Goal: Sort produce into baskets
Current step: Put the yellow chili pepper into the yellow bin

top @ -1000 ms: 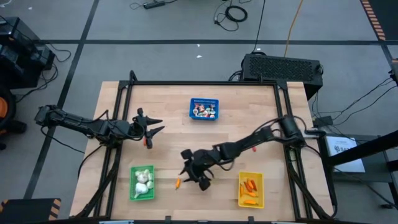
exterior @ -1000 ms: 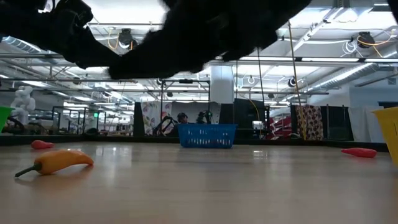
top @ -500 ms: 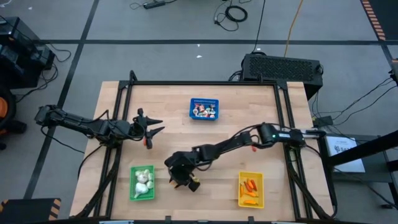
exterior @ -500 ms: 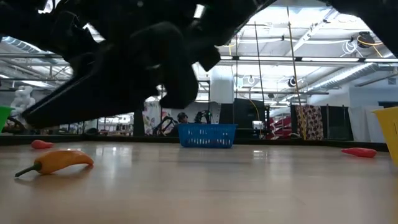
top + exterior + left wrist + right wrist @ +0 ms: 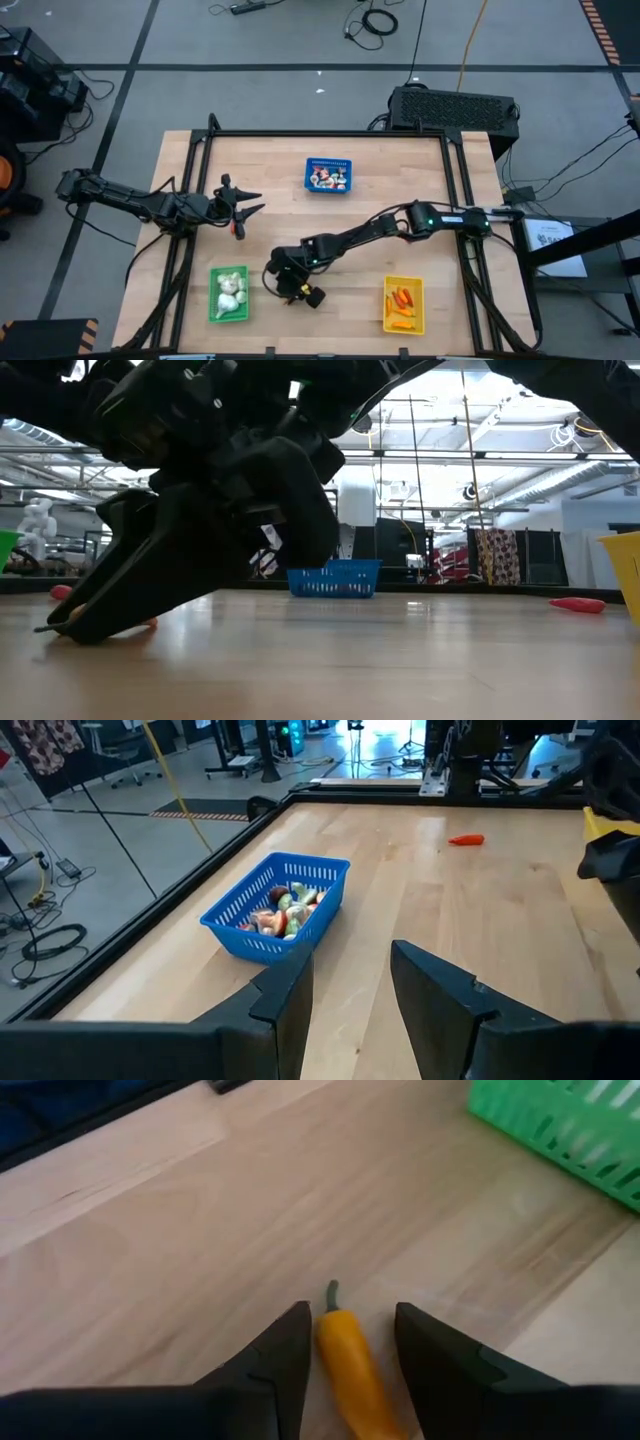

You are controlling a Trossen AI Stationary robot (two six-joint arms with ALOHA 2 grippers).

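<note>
right gripper: the right gripper (image 5: 345, 1342) is down at the tabletop (image 5: 270, 235), near the front edge and just beside the green basket (image 5: 229, 294). Fingers parted, one each side of the orange pepper (image 5: 352, 1367), not clamped on it yet as far as I can see.

pepper vs gripper: it sits right in the gap. Its long axis runs the same way the fingers point, green stem end pointing away from the wrist. So the fingers would close across its narrow width, which looks like the easy way to take it.

low view: the right gripper's (image 5: 180, 550) finger tips are touching or nearly touching the wood, and a bit of orange peeks out under them.

where it should go: my guess is the yellow basket (image 5: 403, 304), which already holds orange and red sticks. That's well off toward the right arm's side.

left gripper: the left gripper (image 5: 240, 205) waits over the left middle of the tabletop, fingers apart, holding nothing. The blue basket (image 5: 277, 906) is ahead of it.

nearer arm: the right one, easily.
</note>
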